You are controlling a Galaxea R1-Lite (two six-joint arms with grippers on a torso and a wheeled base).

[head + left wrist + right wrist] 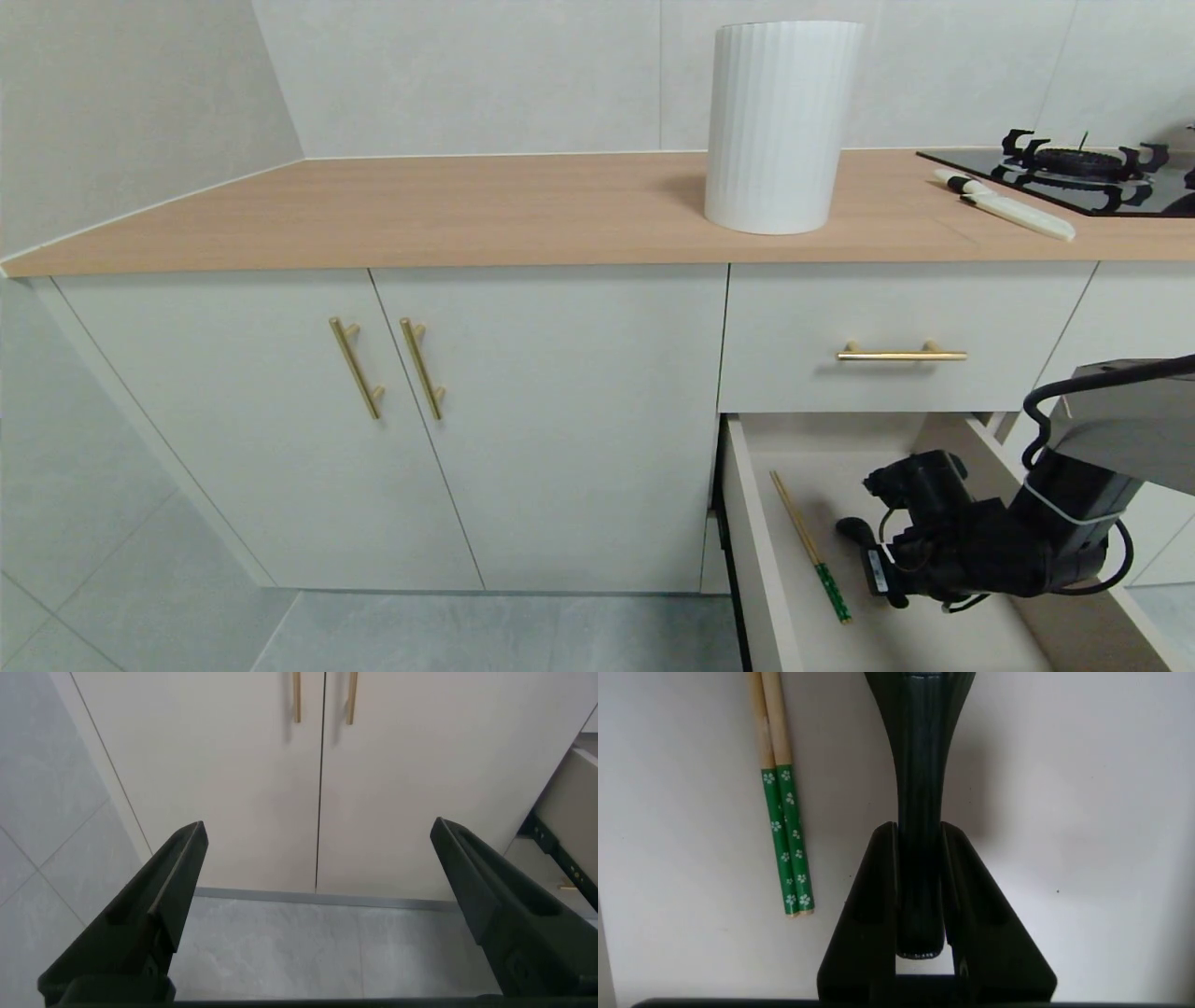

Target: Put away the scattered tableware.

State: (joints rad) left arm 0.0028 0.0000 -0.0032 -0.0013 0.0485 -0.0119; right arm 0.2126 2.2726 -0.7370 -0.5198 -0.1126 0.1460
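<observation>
- Here, the right gripper (920, 845) is clamping a glossy black utensil handle (920, 756).
- The wooden green-tipped chopsticks (783, 812) are lying just beside it, not touching.
- The left gripper (318, 833) is gaping wide, empty.

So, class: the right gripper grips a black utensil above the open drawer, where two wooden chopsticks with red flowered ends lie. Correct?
No: the wooden chopsticks have green flowered ends, not red, as the right wrist view shows. The rest stands.
</observation>
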